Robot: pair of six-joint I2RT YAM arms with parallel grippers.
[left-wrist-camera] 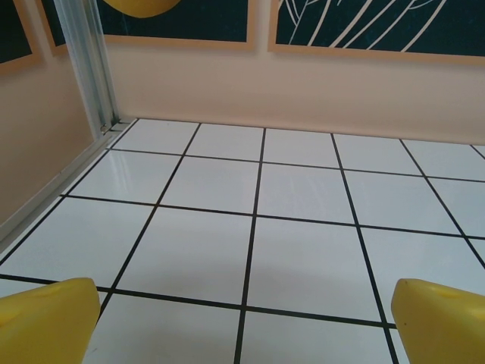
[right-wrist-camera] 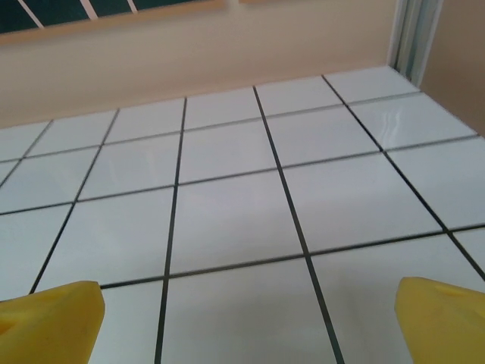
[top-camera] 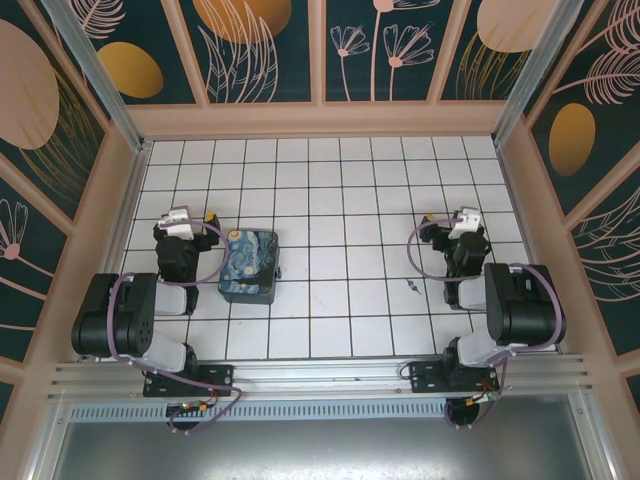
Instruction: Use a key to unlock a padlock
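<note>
**Both pincers released; tiny task piece lies by your right arm**

You are working on a white tiled floor (top-camera: 340, 180) with dark grout, boxed in by peach walls (top-camera: 320, 120) that carry dark floral panels.

The hardest thing to read is the tiny grey item (top-camera: 414, 289). It lies on a tile just left of your right arm, well apart from your left arm. From above it is too small to tell key from padlock, or whether both lie there together.

The starry-night box (top-camera: 250, 264) sits just beside your left arm, on its right. You see only its printed top, so you cannot tell what it holds.

Your left gripper (left-wrist-camera: 242, 326) is released. Its yellow fingertips (left-wrist-camera: 45, 322) sit at the bottom corners of the wrist view, cut off by the frame, with floor tile showing across the wide gap. Your right gripper (right-wrist-camera: 246, 326) is spread the same way, its fingertips (right-wrist-camera: 443, 322) also cropped, over tile.

The left wrist view has the side wall and an aluminium corner post (left-wrist-camera: 91, 68) close on the left. Several rows of tile run from each gripper to the back wall. A broad stretch of floor lies between the box and the grey item.
</note>
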